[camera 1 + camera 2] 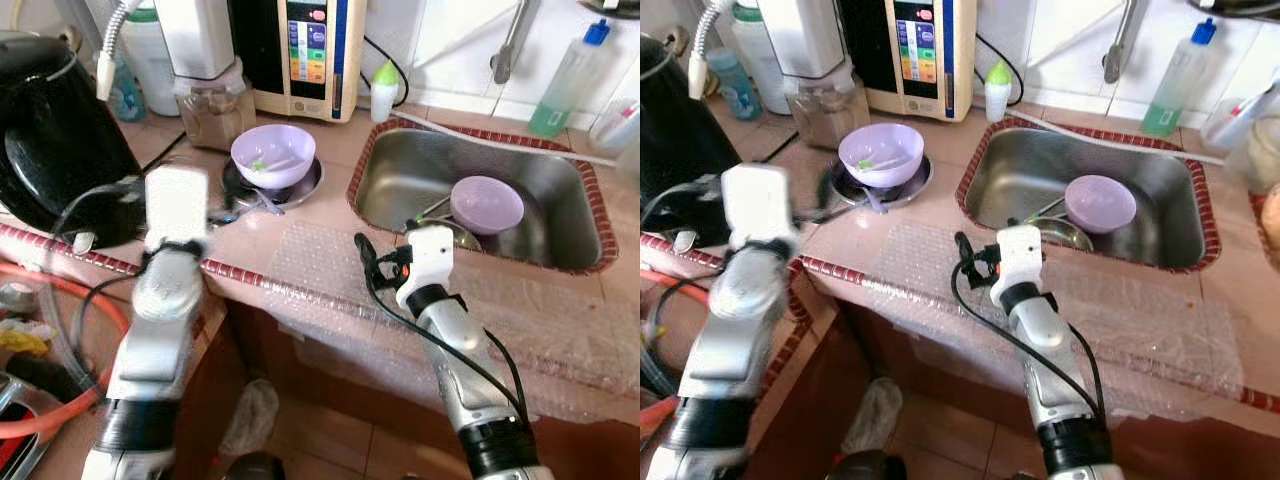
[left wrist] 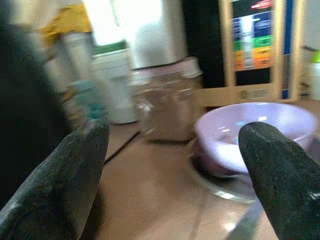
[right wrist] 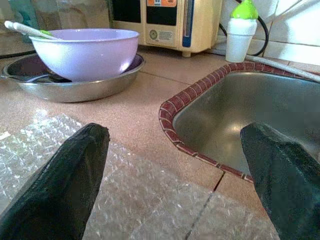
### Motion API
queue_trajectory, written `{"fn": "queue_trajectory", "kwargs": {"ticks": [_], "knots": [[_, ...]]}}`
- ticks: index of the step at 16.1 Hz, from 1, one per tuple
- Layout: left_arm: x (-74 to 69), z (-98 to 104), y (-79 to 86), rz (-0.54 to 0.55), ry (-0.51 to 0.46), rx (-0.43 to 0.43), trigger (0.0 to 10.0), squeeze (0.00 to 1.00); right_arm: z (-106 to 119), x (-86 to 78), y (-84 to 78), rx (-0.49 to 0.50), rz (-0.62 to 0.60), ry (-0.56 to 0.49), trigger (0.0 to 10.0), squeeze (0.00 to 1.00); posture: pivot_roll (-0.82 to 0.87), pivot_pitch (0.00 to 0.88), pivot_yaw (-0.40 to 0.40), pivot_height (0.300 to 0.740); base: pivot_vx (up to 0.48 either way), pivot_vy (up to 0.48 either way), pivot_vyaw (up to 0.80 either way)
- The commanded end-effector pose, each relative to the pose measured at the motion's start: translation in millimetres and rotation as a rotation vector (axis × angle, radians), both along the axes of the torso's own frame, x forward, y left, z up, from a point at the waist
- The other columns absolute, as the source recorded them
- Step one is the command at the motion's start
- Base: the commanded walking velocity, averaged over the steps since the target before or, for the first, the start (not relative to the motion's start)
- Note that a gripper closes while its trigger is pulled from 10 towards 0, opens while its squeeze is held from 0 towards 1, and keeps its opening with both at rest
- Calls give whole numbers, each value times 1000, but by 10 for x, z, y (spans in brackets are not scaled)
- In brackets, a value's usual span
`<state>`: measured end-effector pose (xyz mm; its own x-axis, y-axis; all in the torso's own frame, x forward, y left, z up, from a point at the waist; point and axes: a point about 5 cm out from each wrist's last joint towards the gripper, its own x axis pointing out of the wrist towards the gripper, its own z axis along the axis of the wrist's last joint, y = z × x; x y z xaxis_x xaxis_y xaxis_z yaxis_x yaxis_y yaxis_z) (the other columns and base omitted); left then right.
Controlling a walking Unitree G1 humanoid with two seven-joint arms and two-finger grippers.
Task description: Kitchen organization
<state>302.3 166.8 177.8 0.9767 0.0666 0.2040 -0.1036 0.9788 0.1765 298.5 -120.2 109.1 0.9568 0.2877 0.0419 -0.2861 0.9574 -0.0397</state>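
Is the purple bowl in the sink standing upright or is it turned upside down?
Upside down. The bowl in the sink shows its rounded outside, no opening.

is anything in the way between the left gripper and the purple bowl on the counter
Nothing visible. The left gripper, fingers open, faces the purple bowl on its metal plate, with bare counter between them.

Bright daylight, left arm blurred
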Motion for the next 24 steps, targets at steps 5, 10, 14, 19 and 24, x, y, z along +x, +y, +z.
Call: {"fn": "queue_trajectory", "kwargs": {"ticks": [5,10,14,19,24], "knots": [[-174,-369,64,27,90,-83,10000,0,-7,26,76,-4,42,4,10000,0,50,0,24,740,0,0,0],[-84,-535,-70,-43,137,-156,10000,0,-10,-1,19,-13,33,4,10000,0,14,0,27,740,0,0,0],[2,-548,-153,-100,140,-184,10000,0,-10,-22,12,-14,26,3,10000,0,-1,0,34,740,0,0,0],[46,-619,-338,-210,178,-188,10000,0,3,-7,39,-10,27,-1,10000,0,1,0,36,740,0,0,0],[-43,-501,-406,-271,62,24,10000,0,-8,-15,25,-13,23,1,10000,0,0,0,41,740,0,0,0]]}}
